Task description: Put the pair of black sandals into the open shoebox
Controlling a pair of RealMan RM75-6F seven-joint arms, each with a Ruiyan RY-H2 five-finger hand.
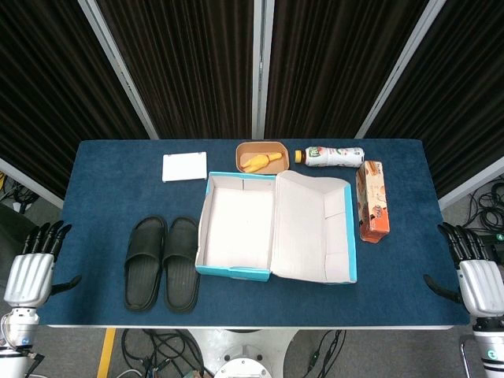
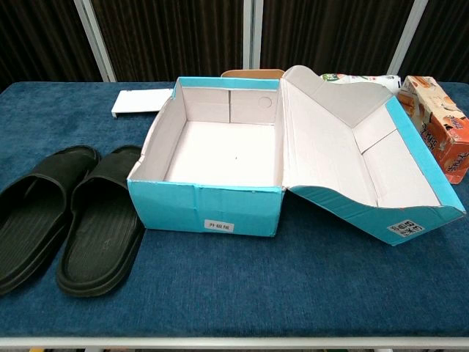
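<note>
Two black sandals lie side by side on the blue table, left of the box: the left sandal [image 1: 144, 261] [image 2: 38, 213] and the right sandal [image 1: 182, 263] [image 2: 102, 220]. The open shoebox [image 1: 236, 224] [image 2: 220, 150] has a teal outside and an empty white inside, its lid [image 1: 313, 228] [image 2: 359, 154] folded out to the right. My left hand [image 1: 33, 268] hangs off the table's left edge, fingers apart, holding nothing. My right hand [image 1: 471, 276] sits off the right edge, also empty with spread fingers. Neither hand appears in the chest view.
Behind the box sit a white flat card [image 1: 184, 167], a brown bowl [image 1: 260, 157] with yellow items and a lying bottle [image 1: 331, 157]. An orange carton [image 1: 372, 201] [image 2: 440, 125] lies right of the lid. Cables trail under the table front.
</note>
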